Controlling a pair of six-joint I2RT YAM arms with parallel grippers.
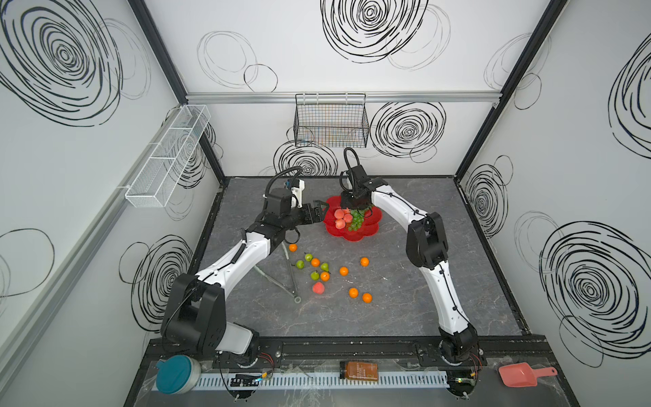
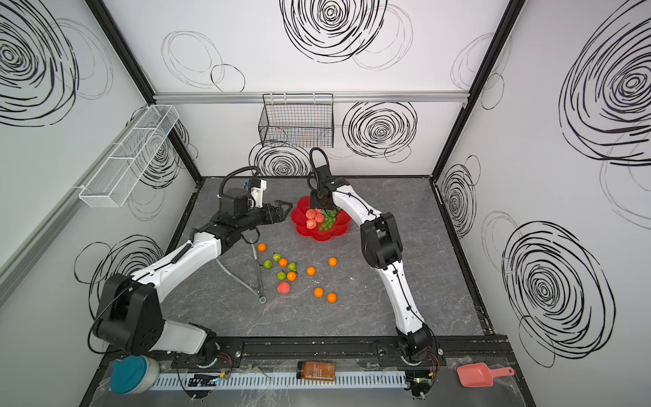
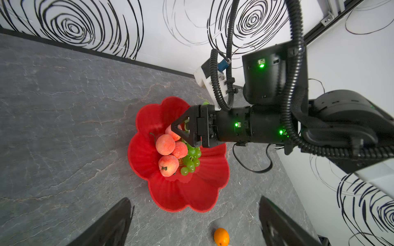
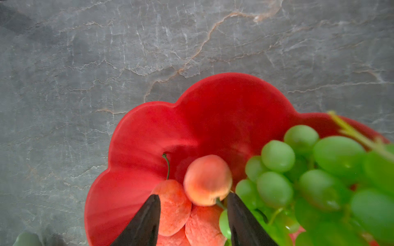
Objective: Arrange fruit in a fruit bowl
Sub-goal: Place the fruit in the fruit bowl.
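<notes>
The red scalloped fruit bowl (image 1: pixel 352 236) (image 2: pixel 322 236) sits at the table's far middle. In it lie several pink-red peaches (image 3: pixel 165 144) and a bunch of green grapes (image 3: pixel 190 159). My right gripper (image 4: pixel 193 198) hangs over the bowl, open, with its black fingers either side of the peach pile; one peach (image 4: pixel 207 180) lies just past the tips. My left gripper (image 3: pixel 194 199) (image 1: pixel 322 209) is open and empty just left of the bowl. Loose on the table nearer me are several tangerines (image 1: pixel 343 271), small green fruits (image 1: pixel 300 264) and one peach (image 1: pixel 318 288).
Metal tongs (image 1: pixel 290 275) lie on the table left of the loose fruit. On the back wall hangs a black wire basket (image 1: pixel 331 121), on the left wall a white mesh basket (image 1: pixel 169 155). Along the front rail are a teal-lidded tub (image 1: pixel 174 373), a bottle (image 1: pixel 358 370) and a pink scoop (image 1: pixel 521 374).
</notes>
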